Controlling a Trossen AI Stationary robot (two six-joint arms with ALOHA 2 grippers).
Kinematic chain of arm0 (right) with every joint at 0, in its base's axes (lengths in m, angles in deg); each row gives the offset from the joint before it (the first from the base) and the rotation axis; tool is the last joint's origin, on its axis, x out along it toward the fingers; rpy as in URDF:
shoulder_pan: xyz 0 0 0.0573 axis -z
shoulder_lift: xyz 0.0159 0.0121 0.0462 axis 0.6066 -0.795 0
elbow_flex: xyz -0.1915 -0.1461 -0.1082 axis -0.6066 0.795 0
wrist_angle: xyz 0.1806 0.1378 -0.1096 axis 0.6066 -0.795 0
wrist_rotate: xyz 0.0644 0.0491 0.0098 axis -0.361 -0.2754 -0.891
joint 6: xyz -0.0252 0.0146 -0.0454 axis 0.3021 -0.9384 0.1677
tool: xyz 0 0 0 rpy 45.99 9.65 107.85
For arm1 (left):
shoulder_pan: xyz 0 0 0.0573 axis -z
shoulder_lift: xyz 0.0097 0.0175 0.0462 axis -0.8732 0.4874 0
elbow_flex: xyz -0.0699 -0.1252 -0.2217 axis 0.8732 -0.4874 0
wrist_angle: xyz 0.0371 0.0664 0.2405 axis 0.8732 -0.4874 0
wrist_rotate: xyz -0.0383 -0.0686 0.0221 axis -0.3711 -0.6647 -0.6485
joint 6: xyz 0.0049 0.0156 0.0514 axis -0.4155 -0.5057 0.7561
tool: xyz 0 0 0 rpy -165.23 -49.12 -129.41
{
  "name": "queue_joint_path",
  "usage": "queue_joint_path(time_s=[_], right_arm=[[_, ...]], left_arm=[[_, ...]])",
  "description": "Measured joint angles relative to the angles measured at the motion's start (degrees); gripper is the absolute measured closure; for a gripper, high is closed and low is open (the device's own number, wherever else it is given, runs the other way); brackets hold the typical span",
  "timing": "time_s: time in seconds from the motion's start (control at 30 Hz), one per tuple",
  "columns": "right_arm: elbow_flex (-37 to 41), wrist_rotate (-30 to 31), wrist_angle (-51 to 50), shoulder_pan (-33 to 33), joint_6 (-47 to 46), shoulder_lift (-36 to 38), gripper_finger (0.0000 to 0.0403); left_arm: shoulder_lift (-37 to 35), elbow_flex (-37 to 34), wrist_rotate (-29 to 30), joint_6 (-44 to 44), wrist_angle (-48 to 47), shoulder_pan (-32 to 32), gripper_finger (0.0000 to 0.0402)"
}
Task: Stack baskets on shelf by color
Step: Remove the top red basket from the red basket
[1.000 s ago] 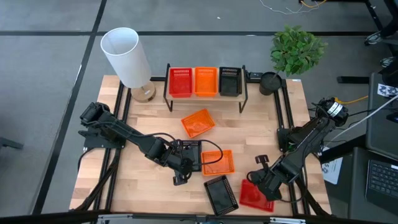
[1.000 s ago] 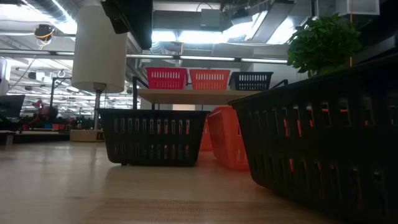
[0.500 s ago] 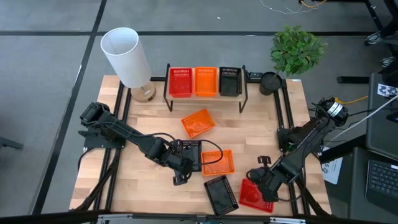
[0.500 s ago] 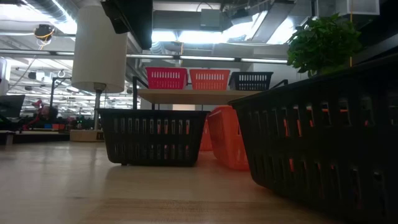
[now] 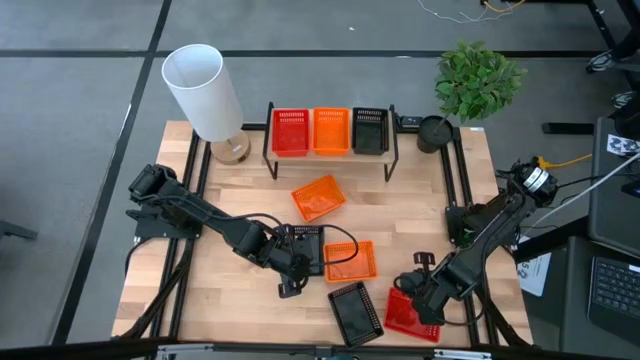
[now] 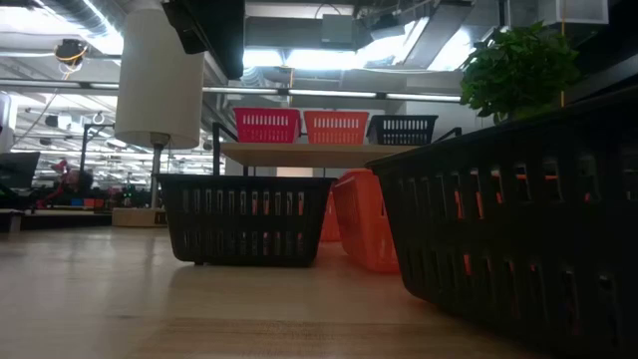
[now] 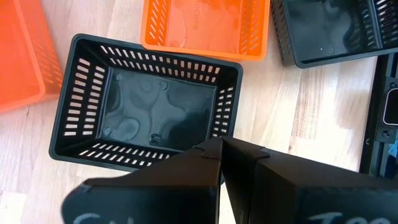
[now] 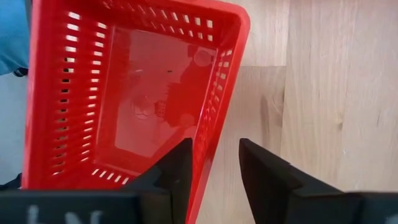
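Note:
The shelf (image 6: 309, 153) at the table's far side carries a red (image 5: 290, 131), an orange (image 5: 331, 131) and a black basket (image 5: 369, 130) side by side. My left gripper (image 7: 221, 144) is shut, its tips over the rim corner of a black basket (image 7: 149, 106) that stands flat on the table (image 6: 244, 219). At the near right, my right gripper (image 8: 214, 149) is open around the long wall of a red basket (image 8: 137, 93) lying on the table (image 5: 408, 313). One finger is inside that basket and one outside. My left gripper's shut tips lie over the black basket's rim (image 7: 231, 124) near a corner, coming from above. The fingers themselves hide the spot, so I cannot tell whether they touch it or pinch the wall.
Loose on the table are two orange baskets (image 5: 318, 197) (image 5: 352, 260) and a second black basket (image 5: 357, 310), which fills the right of the low view (image 6: 518, 229). A white lamp (image 5: 200, 90) stands at the far left. A potted plant (image 5: 478, 80) is at the far right.

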Motion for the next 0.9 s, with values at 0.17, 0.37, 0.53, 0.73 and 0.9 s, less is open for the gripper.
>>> queue_joint_path(time_s=[0.17,0.37,0.53,0.73,0.9], right_arm=[[0.0,0.0,0.0,0.0,0.0,-0.8,0.0285],[0.0,0.0,0.0,0.0,0.0,-0.9,0.0297],[0.0,0.0,0.0,0.0,0.0,-0.9,0.0323],[0.0,0.0,0.1,0.0,-0.2,-0.9,0.0384],[0.0,0.0,0.2,0.0,-0.2,-0.9,0.0394]], left_arm=[[0.0,0.0,0.0,0.0,0.0,0.0,0.04],[0.0,0.0,0.0,0.0,0.0,0.0,0.04],[0.0,0.0,0.0,0.0,0.0,0.0,0.04],[0.0,0.0,0.0,0.0,0.0,0.0,0.04],[0.0,0.0,0.0,0.0,0.0,0.0,0.04]])
